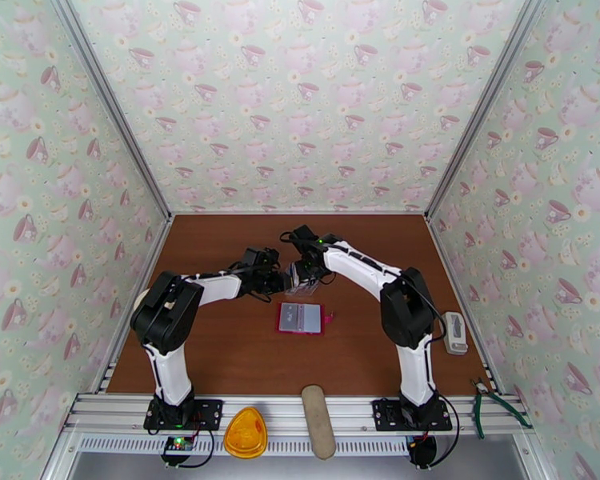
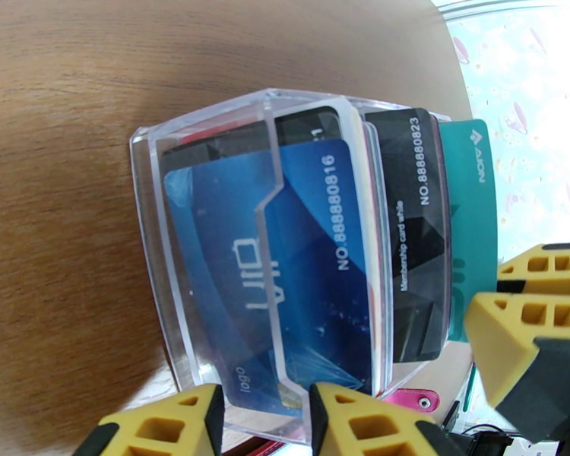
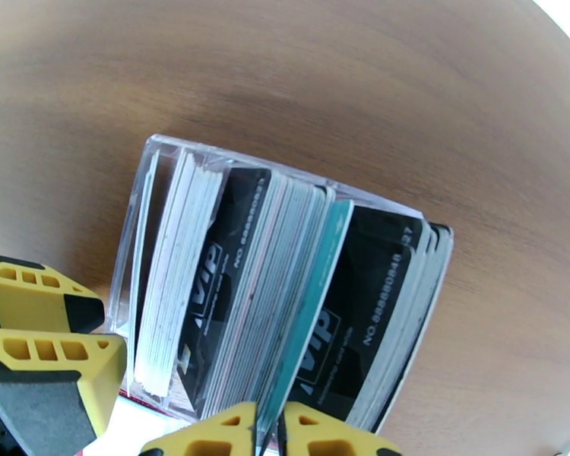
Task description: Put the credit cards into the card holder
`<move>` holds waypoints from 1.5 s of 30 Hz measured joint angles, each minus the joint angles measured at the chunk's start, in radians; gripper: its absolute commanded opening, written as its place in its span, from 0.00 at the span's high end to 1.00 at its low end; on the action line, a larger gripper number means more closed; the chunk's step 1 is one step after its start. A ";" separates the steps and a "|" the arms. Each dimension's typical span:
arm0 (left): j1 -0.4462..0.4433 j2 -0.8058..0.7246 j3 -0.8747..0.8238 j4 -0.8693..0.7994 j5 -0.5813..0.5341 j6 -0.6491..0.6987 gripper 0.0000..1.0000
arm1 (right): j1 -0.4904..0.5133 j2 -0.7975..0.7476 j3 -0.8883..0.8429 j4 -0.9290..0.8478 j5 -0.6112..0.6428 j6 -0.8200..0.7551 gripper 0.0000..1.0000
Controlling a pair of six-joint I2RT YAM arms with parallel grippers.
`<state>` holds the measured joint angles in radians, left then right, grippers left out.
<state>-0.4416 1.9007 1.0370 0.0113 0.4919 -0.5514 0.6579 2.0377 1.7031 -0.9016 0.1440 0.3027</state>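
Between the fingertips of the right pincer (image 3: 271, 425), which are nearly pressed together, runs the edge of a teal card (image 3: 315, 313). It looks pinched, but only by a narrow strip. That thin hold is the first risk: the card could slip free on the pull.

Hard against the teal card on one side stand other credit cards (image 3: 232, 298), packed tight in a clear box (image 3: 137, 222). Friction may drag a black or white neighbour out with it, to drop on the tabletop (image 1: 220, 354).

Just beside the right pincer, the left pincer (image 2: 264, 403) is closed partway on the near wall of the box, steadying it. A pull off the card's own line could twist the box out of that grip or tip it. The two pincers are also near enough to knock together.

Farther off, toward the arm bases, the card holder (image 1: 300, 318) lies open and flat with nothing pinning it. A card pushed at its pocket may simply slide it away.
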 measured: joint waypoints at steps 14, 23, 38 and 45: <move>0.002 0.000 0.004 -0.007 0.002 0.000 0.63 | -0.032 0.043 0.086 0.004 -0.042 0.008 0.85; 0.002 0.000 0.004 -0.007 0.002 0.000 0.63 | -0.036 0.059 0.092 0.004 -0.048 0.008 0.85; 0.002 0.000 0.004 -0.006 0.003 0.000 0.63 | -0.048 0.024 0.069 0.009 -0.049 0.059 1.00; 0.002 0.000 0.003 -0.005 0.003 0.000 0.63 | -0.064 -0.144 -0.013 0.055 -0.063 0.098 1.00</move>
<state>-0.4397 1.9007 1.0405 0.0059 0.4946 -0.5514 0.5938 1.8938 1.6905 -0.8463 0.0811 0.4011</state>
